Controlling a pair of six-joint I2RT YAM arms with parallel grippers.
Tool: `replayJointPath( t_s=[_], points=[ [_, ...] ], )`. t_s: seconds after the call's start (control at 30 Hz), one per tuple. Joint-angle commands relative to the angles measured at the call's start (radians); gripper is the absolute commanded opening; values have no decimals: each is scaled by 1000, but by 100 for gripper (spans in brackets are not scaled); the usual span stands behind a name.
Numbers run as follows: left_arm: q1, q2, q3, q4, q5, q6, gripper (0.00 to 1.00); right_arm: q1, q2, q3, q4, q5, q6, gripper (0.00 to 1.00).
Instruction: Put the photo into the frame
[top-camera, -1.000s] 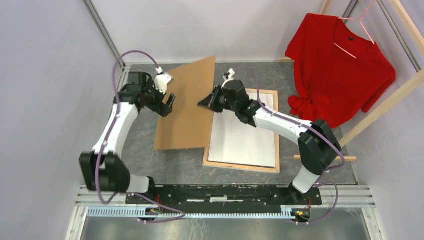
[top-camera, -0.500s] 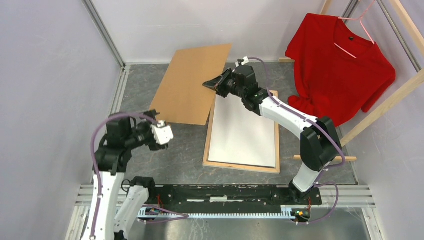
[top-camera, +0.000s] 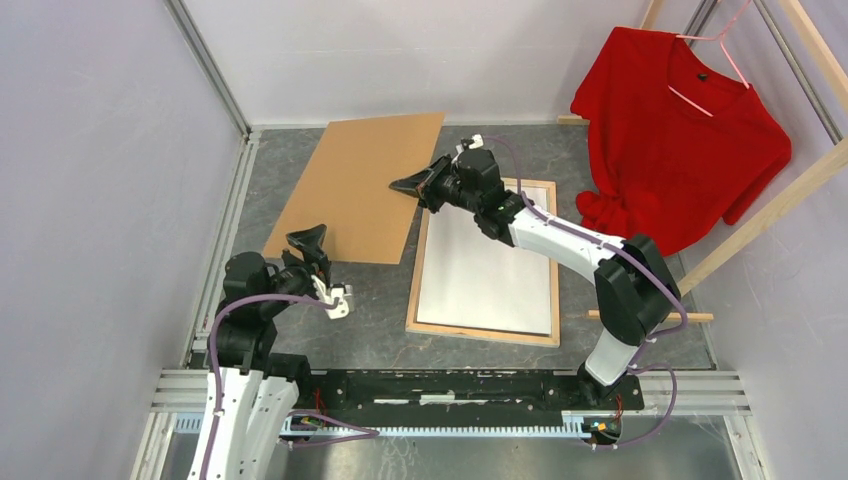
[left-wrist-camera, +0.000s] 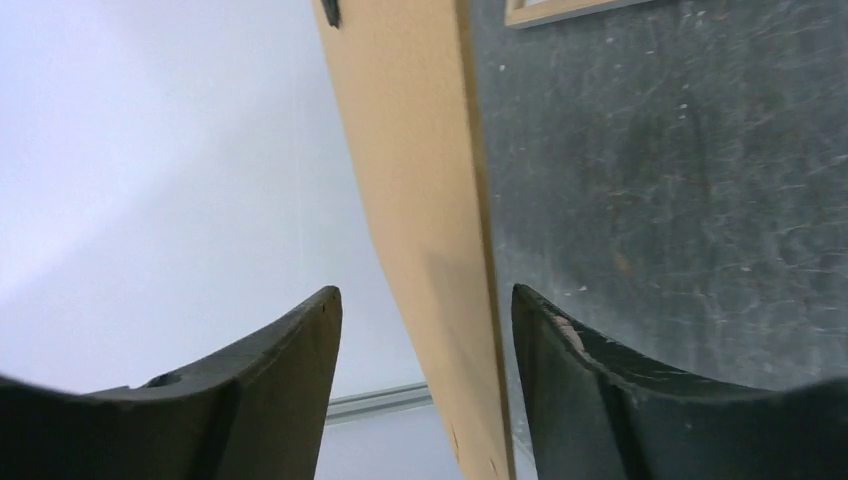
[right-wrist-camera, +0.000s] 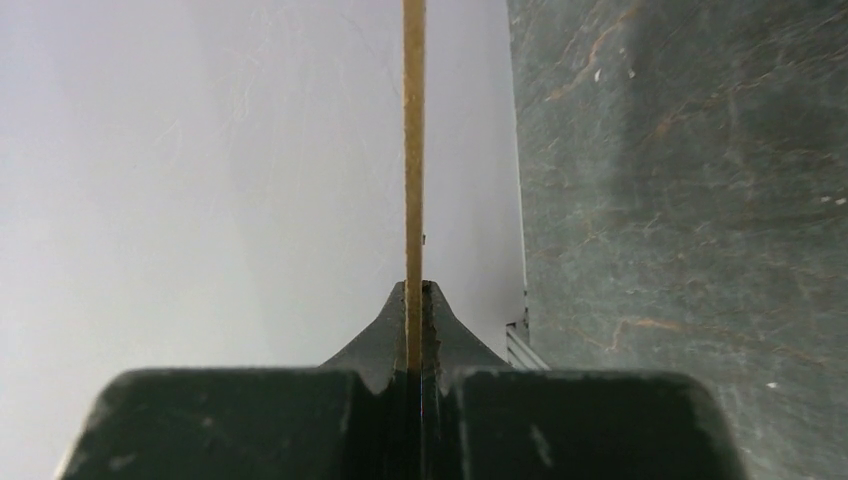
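The frame (top-camera: 412, 300) lies on the dark table with its bare light-wood reverse up. A white sheet (top-camera: 485, 265) fills it; this may be the photo's plain reverse, and no print shows. My right gripper (top-camera: 403, 185) is shut on the right edge of the brown hardboard sheet (top-camera: 350, 185) and holds it left of the frame. In the right wrist view the hardboard (right-wrist-camera: 414, 120) runs edge-on out of the closed gripper (right-wrist-camera: 415, 300). My left gripper (top-camera: 308, 238) is open and empty at the sheet's near edge. In the left wrist view the hardboard (left-wrist-camera: 420, 180) lies beyond the gap of the gripper (left-wrist-camera: 425, 335).
A red T-shirt (top-camera: 680, 130) hangs on a pink hanger from a bare-wood clothes rack (top-camera: 765, 210) at the back right. Pale walls close in the left and back. A metal rail (top-camera: 225, 225) runs along the table's left edge. A frame corner (left-wrist-camera: 560, 10) shows in the left wrist view.
My right gripper has raised the hardboard a little at the frame's left side and turned it. My left arm has drawn back to the near left.
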Motion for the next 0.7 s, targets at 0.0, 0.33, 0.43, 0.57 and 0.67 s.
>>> replayJointPath(
  t_s=[0.0,0.33,0.43,0.57,0.67],
  points=[
    [0,10,-24,175,21,111,63,29,-68,-17,212,-5,95,0],
    [1,27,-36,404,8,27,2,20,-74,41,113,-143,-169,70],
    [0,28,-36,443,19,-1,2,-21,-109,46,-27,-237,-413,85],
    [0,50,18,421,2,-70,2,-123,-194,-26,-75,-409,-703,92],
    [0,85,105,345,5,-188,2,-149,-285,44,-328,-388,-1196,98]
  ],
)
